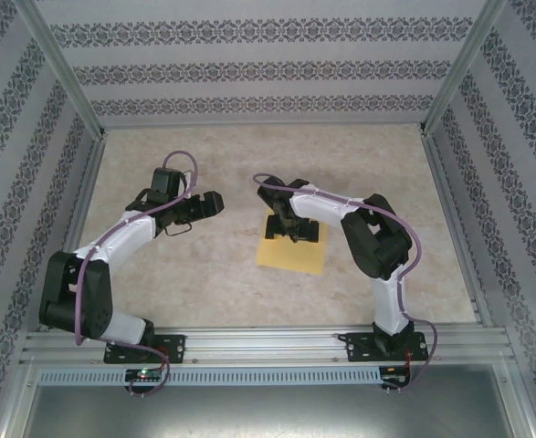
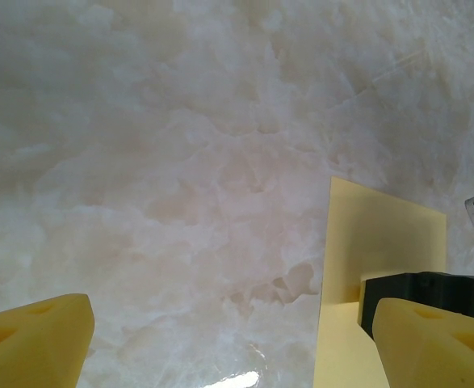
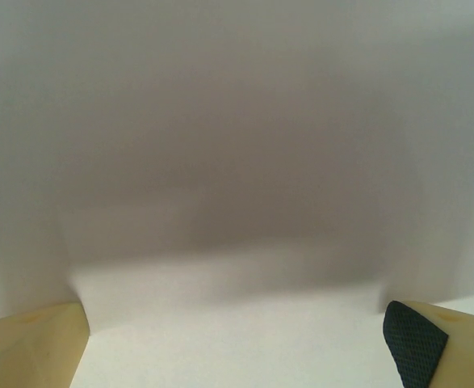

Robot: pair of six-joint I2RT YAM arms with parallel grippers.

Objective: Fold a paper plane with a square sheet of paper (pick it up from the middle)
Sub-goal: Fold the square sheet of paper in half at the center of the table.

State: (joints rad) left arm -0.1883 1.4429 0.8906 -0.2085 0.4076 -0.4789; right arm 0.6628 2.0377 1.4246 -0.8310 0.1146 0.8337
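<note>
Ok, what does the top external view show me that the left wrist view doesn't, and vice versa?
Top external adds the layout: both arms, the left gripper over bare table left of the thin yellow-orange sheet of paper, and the right gripper down over that sheet's far part. Left wrist adds close detail: the left gripper's pale yellow fingers wide apart above the marbled beige table, nothing between them. Shared: the sheet and the tabletop around it.

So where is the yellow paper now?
In the top view the yellow paper lies on the table, a bit right of the middle, under the right claw.
</note>
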